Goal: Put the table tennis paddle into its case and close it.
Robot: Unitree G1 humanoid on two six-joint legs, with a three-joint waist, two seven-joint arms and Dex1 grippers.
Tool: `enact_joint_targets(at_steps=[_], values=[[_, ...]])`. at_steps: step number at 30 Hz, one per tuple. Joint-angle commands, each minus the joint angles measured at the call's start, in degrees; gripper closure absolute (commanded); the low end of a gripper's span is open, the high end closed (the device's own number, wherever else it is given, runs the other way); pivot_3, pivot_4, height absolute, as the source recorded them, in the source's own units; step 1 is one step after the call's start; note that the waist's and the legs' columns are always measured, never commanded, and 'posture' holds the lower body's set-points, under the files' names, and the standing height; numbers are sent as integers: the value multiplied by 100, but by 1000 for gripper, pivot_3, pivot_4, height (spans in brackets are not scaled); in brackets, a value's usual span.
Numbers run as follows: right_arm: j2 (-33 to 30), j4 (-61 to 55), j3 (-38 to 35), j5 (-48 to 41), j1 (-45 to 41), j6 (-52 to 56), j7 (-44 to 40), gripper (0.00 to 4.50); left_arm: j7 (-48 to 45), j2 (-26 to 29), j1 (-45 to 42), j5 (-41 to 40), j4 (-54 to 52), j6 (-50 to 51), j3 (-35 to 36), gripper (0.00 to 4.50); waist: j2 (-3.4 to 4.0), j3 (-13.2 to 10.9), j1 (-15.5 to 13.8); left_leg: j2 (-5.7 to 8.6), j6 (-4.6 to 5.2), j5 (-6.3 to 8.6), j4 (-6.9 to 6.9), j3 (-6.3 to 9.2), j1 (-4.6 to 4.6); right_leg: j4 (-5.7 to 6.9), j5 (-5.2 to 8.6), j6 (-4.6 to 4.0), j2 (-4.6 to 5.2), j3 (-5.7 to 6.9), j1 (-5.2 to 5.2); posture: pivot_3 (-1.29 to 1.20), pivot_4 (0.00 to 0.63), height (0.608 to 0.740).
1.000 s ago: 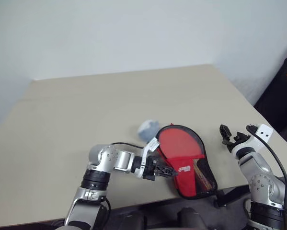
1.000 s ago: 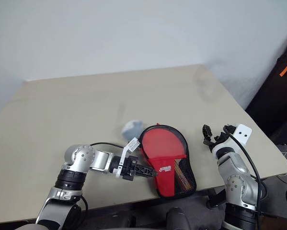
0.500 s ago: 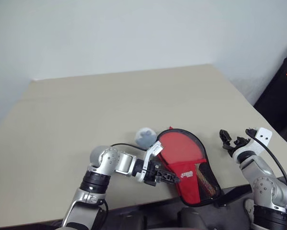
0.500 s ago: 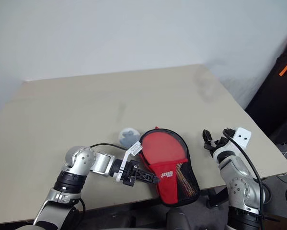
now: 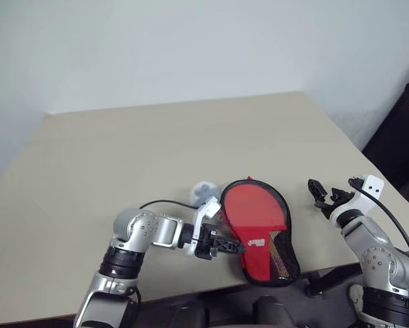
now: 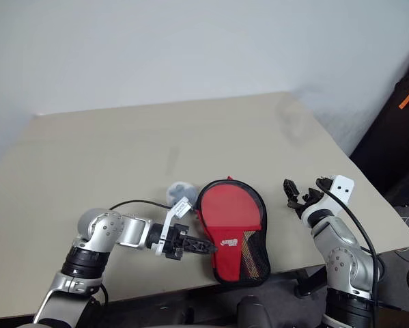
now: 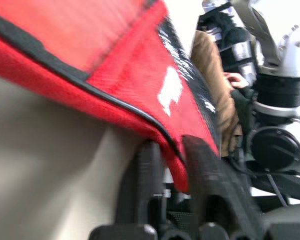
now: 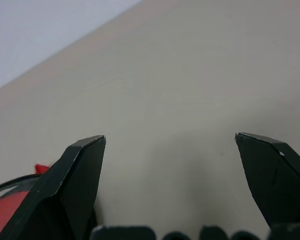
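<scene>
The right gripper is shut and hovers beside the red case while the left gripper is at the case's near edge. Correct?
Not quite. The right gripper is open, its fingers spread wide over bare table in the right wrist view. The rest holds: it hovers beside the case, the left gripper at the case's edge.

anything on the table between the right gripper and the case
Nothing: in the eye views only bare table separates the open right gripper from the case.

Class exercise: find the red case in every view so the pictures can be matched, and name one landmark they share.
Left eye view: the case lies at the table's near edge, right of centre.
Right eye view: the same spot, at centre.
Left wrist view: its red edge crosses above the fingers.
Right wrist view: a corner.
Shared landmark: the beige table.
</scene>
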State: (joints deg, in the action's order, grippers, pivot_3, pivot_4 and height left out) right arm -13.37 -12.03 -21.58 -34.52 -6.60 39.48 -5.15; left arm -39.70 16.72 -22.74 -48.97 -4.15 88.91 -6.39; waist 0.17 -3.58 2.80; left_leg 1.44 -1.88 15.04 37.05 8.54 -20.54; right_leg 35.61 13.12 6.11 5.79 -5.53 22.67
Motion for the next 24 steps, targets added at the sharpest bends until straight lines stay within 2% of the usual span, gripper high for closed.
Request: enact_joint_targets(at_steps=[1, 5, 7, 8, 14, 17, 19, 24], values=[[-34, -60, -17, 39, -198, -142, 4, 0, 91, -185, -81, -177, 45, 164, 417, 2387, 1, 1, 4, 0, 0, 0, 1, -1, 1, 1, 0, 0, 0, 0, 0, 0, 0, 740], [-36, -24, -22, 58, -222, -129, -19, 0, 183, -235, -72, -179, 57, 303, 635, 996, 1, 1, 14, -1, 0, 0, 0, 0, 2, 2, 0, 0, -2, 0, 1, 0, 0, 740], [-23, -38, -36, 37, -219, -108, -32, 0, 218, -149, -142, -120, 119, 297, 720, 275, 1, 1, 13, -1, 0, 0, -1, 0, 2, 2, 0, 0, -1, 0, 1, 0, 0, 740], [-20, -38, -39, 24, -219, -105, -49, 0, 157, -23, -176, -93, 108, 222, 676, 51, 1, 1, 13, -1, 0, 0, -1, -1, 2, 2, 0, 0, -1, 0, 1, 0, 0, 740], [-74, -111, -68, -368, -398, -18, -463, 0, -1193, 1740, 185, 231, -665, -1155, -274, 51, 6, -1, 20, -5, -1, 0, -10, -6, 1, 2, 0, -2, -3, -4, 12, 0, 0, 740], [-233, -142, -58, -508, -570, 53, -673, 0, -1654, 2303, 408, 484, -910, -1918, -423, 51, 6, -4, 17, -4, -1, 0, -11, -10, 0, 0, 1, -2, -1, -7, 12, 0, 0, 740], [-381, -74, -39, -539, -713, 56, -820, 0, -1740, 2332, 437, 585, -940, -2449, -244, 51, 5, -5, -10, -4, -1, 0, -8, -9, -6, 1, 1, -4, -1, -6, 15, 0, 0, 740], [-531, 343, 8, -429, -1086, -39, -929, 0, -1366, 1532, 259, 658, -1037, -3348, 12, 51, -3, -4, -11, -4, 1, -1, -2, -5, -4, -1, 1, -3, -1, -1, 5, 0, 0, 740]])
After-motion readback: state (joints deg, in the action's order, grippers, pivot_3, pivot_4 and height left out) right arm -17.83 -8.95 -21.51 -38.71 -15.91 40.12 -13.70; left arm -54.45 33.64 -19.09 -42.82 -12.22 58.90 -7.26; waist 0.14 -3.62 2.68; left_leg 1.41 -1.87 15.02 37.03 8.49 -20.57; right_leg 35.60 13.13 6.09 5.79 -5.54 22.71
